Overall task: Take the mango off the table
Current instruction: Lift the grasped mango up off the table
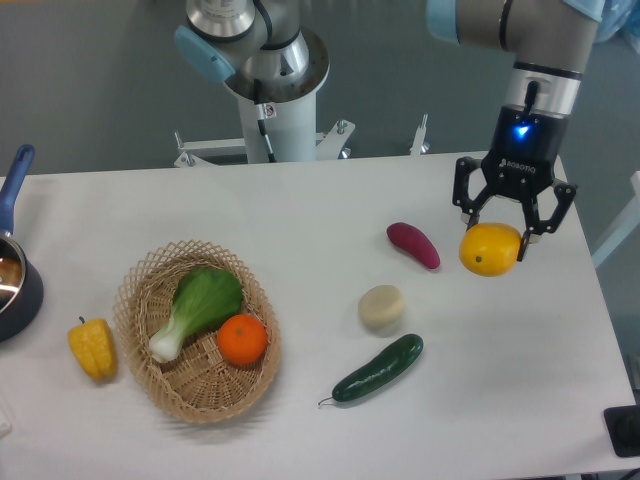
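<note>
Place: robot lab or test cell, not a home kitchen.
Arm: industrial grey arm with pale blue joint caps [520,25], bolted on a white pedestal [280,110] behind the table [300,210].
Gripper [513,222]: black two-finger unit with a lit blue indicator.
Work surface: plain white tabletop with rounded corners, no cloth, no place settings.
Floor: bare grey, with a metal frame behind the pedestal.
Props: plastic-looking produce laid out apart, such as a cucumber [378,368], a wicker basket [197,332] and a blue-handled pot [14,262] at the edge.
</note>
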Controlling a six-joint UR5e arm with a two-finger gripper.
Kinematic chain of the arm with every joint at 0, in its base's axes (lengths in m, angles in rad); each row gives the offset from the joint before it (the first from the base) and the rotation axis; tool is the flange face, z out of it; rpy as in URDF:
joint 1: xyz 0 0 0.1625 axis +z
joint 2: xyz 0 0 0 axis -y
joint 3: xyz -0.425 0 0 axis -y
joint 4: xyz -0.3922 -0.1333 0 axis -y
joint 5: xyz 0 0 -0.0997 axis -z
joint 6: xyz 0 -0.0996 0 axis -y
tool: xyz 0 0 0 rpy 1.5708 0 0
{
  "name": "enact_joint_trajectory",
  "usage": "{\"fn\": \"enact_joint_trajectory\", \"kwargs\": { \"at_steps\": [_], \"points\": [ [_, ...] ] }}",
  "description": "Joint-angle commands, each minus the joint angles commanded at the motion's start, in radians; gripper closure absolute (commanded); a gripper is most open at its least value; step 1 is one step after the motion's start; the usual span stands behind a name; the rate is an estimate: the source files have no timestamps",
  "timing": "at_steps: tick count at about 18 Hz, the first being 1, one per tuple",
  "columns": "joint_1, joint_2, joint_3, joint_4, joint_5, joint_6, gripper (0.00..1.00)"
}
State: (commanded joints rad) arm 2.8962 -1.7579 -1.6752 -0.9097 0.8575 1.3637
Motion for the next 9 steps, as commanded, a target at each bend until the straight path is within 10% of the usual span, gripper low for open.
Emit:
{"fn": "enact_joint_trajectory", "kwargs": {
  "at_steps": [9],
  "points": [
    [0.001,-0.005,-0.003,0.000,0.000,0.005,0.59]
  ]
}}
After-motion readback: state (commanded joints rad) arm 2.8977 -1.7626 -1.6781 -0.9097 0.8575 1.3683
